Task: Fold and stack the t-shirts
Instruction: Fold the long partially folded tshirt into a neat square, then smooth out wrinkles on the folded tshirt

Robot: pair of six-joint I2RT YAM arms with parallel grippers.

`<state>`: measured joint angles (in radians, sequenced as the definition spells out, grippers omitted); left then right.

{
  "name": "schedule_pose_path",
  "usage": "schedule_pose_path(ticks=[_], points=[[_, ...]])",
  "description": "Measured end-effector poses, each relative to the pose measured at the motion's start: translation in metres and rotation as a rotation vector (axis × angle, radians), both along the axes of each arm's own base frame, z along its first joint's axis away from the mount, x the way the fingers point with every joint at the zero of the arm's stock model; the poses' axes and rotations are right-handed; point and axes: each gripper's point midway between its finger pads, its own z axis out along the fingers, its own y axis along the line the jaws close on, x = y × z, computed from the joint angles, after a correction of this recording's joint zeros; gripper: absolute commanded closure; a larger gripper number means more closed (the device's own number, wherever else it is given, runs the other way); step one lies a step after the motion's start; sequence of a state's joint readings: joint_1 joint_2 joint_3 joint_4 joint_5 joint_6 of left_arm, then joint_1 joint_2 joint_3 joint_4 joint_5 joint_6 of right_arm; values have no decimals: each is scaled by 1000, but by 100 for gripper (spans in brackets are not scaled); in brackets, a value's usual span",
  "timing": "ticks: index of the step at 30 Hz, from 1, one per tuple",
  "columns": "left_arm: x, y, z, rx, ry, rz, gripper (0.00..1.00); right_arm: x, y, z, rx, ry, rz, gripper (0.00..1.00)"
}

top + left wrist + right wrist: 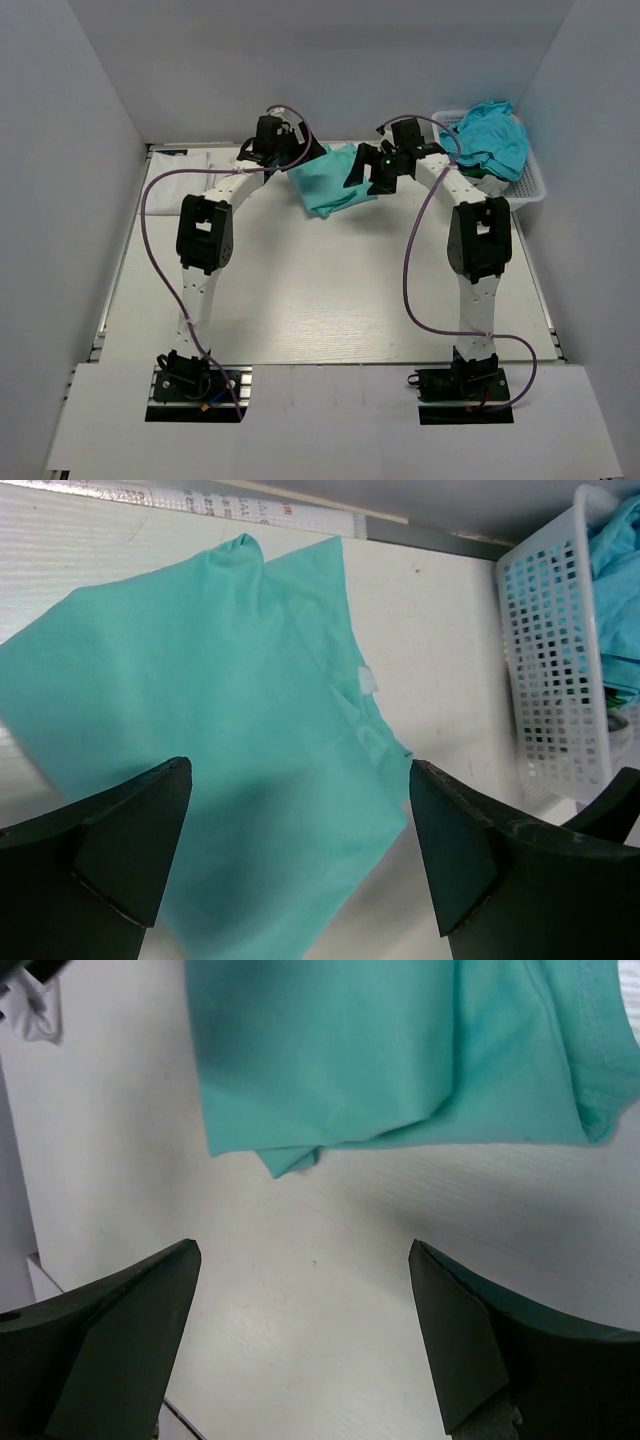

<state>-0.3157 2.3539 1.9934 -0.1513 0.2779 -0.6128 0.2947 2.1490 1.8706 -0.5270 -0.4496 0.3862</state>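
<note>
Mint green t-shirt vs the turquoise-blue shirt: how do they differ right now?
Place: the mint green t-shirt lies on the white table; the turquoise-blue shirt sits in the white plastic lattice basket. Pose: the mint one is spread fairly flat, partly doubled over; the turquoise one is bunched in a heap. Colour: pale mint against brighter blue. Both are soft plain cloth.

A plain mint-green t-shirt [325,182] with no print and a small white label [368,680] lies left of a white plastic lattice basket [530,188], whose walls are patterned with square holes. Inside the basket is a brighter turquoise-blue t-shirt [495,135]. The table [320,300] is white with faint, fine grain lines. The left gripper [300,780] and right gripper [300,1260] are matte black. The left arm [203,235] and right arm [480,240] are white and black, with purple cables [408,270]. The walls [60,200] are pale grey.
</note>
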Motion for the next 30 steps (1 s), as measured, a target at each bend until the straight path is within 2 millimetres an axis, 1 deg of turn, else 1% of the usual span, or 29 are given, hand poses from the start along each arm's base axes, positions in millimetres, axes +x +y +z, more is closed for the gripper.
schedule_pose_path(ticks=[1, 3, 4, 6, 7, 8, 9, 12, 14, 16, 18, 20, 22, 25, 27, 28, 29, 30], points=[[2, -1, -5, 6, -3, -4, 0, -2, -3, -7, -9, 15, -4, 9], [8, -3, -22, 19, 3, -11, 0, -6, -7, -18, -24, 35, -12, 9], [10, -4, -36, 28, 18, -15, 0, -10, -10, -24, -33, 46, -14, 9], [5, -5, -67, 41, 69, -29, 0, -20, -16, -34, -49, 70, -22, 9], [3, -7, -79, 37, 76, -38, 0, -27, -18, -38, -56, 80, -25, 9], [3, -8, -76, 27, 60, -48, 0, -34, -21, -40, -63, 91, -27, 9], [-2, -7, -75, 28, 59, -49, 0, -41, -24, -40, -69, 96, -29, 9], [-24, -3, -77, 42, 73, -53, 0, -55, -30, -31, -74, 81, -34, 9], [-45, 0, -78, 60, 98, -58, 0, -64, -31, -22, -74, 56, -31, 9], [-75, 4, -79, 78, 138, -62, 0, -75, -34, -15, -80, 33, -30, 9], [-110, 10, -81, 92, 183, -56, 0, -88, -37, -11, -92, 16, -23, 9], [-157, 13, -82, 101, 249, -54, 0, -103, -38, -13, -106, 14, -9, 9], [-208, 14, -83, 100, 319, -62, 0, -119, -39, -19, -126, 8, 18, 9], [-293, 18, -82, 99, 413, -96, 0, -154, -40, -34, -164, 17, 76, 9], [-346, 24, -77, 111, 462, -128, 0, -179, -40, -40, -182, 12, 123, 9], [-366, 29, -71, 116, 478, -136, 0, -188, -39, -40, -186, 1, 143, 9], [-376, 36, -63, 122, 475, -123, 0, -199, -37, -40, -189, -12, 166, 9], [-380, 43, -54, 123, 461, -101, 0, -208, -36, -41, -191, -25, 185, 9]])
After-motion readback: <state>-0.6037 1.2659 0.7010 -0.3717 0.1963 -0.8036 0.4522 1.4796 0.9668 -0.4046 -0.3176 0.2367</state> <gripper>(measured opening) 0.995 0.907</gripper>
